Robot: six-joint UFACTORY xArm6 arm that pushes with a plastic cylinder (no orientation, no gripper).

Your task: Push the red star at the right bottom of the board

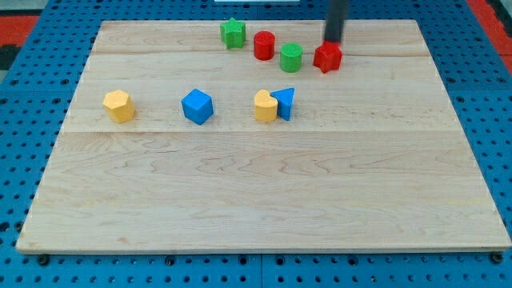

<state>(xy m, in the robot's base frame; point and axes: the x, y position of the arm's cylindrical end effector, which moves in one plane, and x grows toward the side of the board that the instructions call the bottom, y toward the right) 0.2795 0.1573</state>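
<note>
The red star [327, 58] lies near the view's top, right of centre, on the wooden board [264, 200]. My tip [331, 41] stands just above it in the view, touching or almost touching its upper edge. A green cylinder [290, 58] sits close to the star's left, a red cylinder [264, 45] left of that, and a green star [233, 33] further left.
A yellow block [265, 106] touches a blue triangle [284, 102] in the middle. A blue cube-like block [197, 106] and a yellow hexagonal block [118, 106] lie to the left. Blue pegboard [480, 80] surrounds the board.
</note>
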